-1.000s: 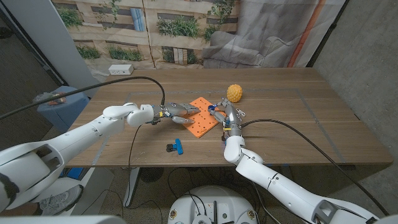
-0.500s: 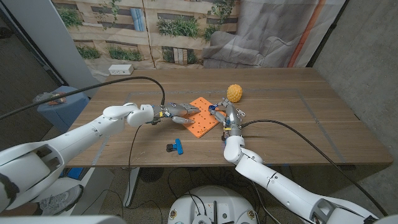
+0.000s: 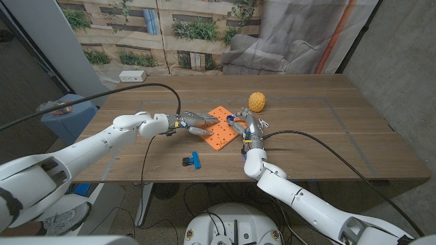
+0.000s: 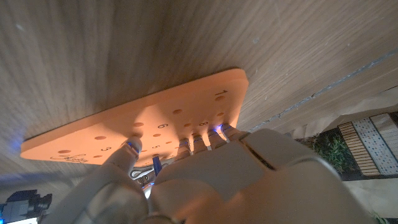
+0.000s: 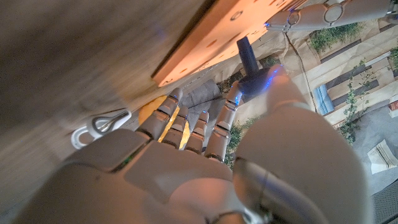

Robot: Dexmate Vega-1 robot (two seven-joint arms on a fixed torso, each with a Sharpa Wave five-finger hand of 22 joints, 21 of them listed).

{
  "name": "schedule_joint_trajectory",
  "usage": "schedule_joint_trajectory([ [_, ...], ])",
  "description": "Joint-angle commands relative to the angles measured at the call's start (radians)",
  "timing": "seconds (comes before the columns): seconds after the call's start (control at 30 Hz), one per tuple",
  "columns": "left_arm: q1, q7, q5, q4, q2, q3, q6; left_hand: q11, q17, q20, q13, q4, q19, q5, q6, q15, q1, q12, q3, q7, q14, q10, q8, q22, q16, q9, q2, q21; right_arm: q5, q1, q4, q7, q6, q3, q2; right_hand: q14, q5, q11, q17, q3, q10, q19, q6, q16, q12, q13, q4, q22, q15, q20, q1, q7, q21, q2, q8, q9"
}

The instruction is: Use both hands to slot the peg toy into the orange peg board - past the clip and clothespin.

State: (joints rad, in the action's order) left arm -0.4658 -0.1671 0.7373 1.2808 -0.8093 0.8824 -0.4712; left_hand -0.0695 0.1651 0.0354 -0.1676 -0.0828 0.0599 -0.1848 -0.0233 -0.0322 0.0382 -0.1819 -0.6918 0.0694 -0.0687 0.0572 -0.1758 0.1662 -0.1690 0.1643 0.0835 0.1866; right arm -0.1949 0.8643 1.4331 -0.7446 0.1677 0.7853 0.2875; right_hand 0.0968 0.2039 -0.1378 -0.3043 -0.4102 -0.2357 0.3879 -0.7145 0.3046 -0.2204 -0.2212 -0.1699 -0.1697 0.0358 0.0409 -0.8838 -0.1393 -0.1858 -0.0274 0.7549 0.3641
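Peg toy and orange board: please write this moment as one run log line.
left hand: fingers rest on orange peg board | right hand: holds dark peg toy at board edge | peg: not yet slotted

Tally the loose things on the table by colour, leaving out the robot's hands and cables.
Orange: 1, the peg board
Yellow: 1, the bumpy ball
Blue: 2, the clip and the peg toy pinched by the right hand
Silver: 1, the metal clip
White: 1, the box at the back left
Total: 6
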Motion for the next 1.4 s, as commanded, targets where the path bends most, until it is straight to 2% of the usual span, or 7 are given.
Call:
schedule_joint_trajectory([
  [0.03,-0.008,0.000,-0.005,0.010,-0.006,-0.001,0.009,-0.003,0.003,0.144,-0.006,0.002,-0.002,0.003,0.055,-0.063,-0.004,-0.004,-0.007,0.001,0.006,-0.036,-0.008,0.006,-0.007,0.008,0.073,0.006,0.002,-0.003,-0.013,-0.002,-0.007,0.001,-0.005,-0.007,0.004,-0.003,-0.004,0.000,-0.001,-0.003,-0.080,0.003,0.001,-0.001,0.000,-0.002,0.041,-0.002,-0.054,-0.085,-0.005,0.045,0.006,0.004],
  [1.4,-0.017,0.002,-0.001,0.022,-0.005,-0.004,0.018,-0.004,0.003,0.145,-0.006,0.007,-0.006,0.003,0.057,-0.065,-0.004,-0.004,-0.013,0.001,0.011,-0.040,-0.008,0.006,-0.007,0.008,0.071,0.006,0.016,0.007,-0.005,0.005,-0.006,-0.008,0.005,-0.007,0.004,-0.005,-0.009,0.006,-0.001,-0.004,-0.076,0.004,0.004,-0.002,0.004,-0.002,0.042,-0.010,-0.059,-0.085,-0.007,0.048,0.006,0.005],
])
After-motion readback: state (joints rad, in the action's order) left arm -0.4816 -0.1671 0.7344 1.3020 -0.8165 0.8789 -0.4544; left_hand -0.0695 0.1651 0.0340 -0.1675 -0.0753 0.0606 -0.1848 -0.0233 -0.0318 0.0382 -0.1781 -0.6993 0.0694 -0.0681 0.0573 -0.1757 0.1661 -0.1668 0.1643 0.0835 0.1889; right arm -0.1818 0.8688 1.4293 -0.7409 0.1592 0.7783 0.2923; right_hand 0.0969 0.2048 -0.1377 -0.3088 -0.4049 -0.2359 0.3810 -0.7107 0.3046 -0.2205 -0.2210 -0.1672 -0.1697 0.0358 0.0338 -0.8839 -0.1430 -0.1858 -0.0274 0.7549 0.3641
